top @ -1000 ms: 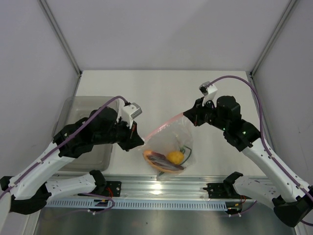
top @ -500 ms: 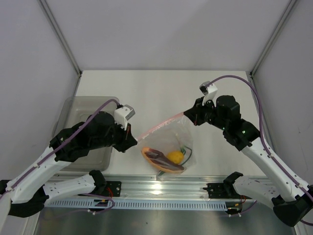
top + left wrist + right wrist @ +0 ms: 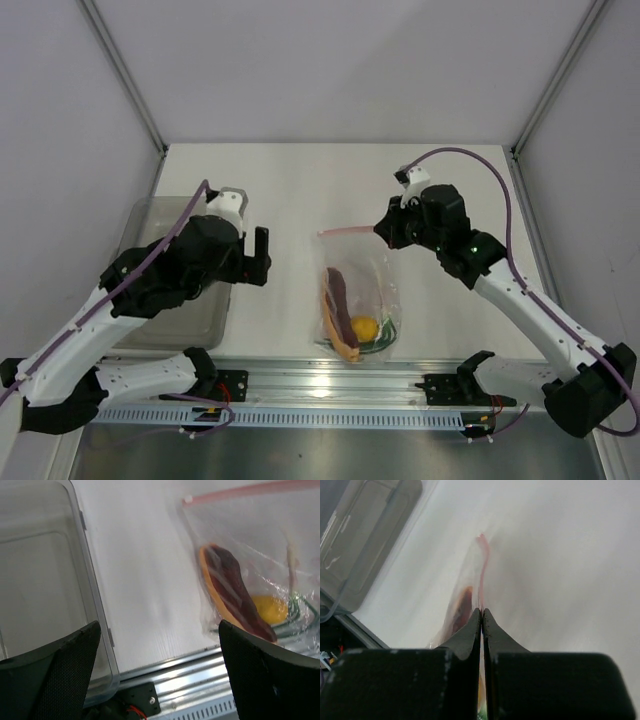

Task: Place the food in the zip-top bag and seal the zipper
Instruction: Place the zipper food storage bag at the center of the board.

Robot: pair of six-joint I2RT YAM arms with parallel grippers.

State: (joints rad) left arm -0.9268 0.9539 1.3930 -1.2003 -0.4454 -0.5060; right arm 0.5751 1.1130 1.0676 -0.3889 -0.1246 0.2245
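Left gripper [image 3: 159,629]: hung wide open, gripped nothing, sat well left of the zip-top bag [image 3: 365,285], not touching it. Grey bin [image 3: 150,225]: lay further left of the bag again. Bag itself: hung from the right gripper, mouth edge at its far side. Pink zipper [image 3: 345,231]: ran along that far edge, left end free. Could not tell if pressed shut along its length. All food inside the bag, toward its near end: dark red piece [image 3: 337,292] along the left side, orange piece [image 3: 349,349] against it, yellow lemon [image 3: 364,326] just right of those, green stems [image 3: 383,338] rightmost. Right gripper [image 3: 482,614]: fingers pressed tight together on the zipper's right end, at the bag's far right corner.
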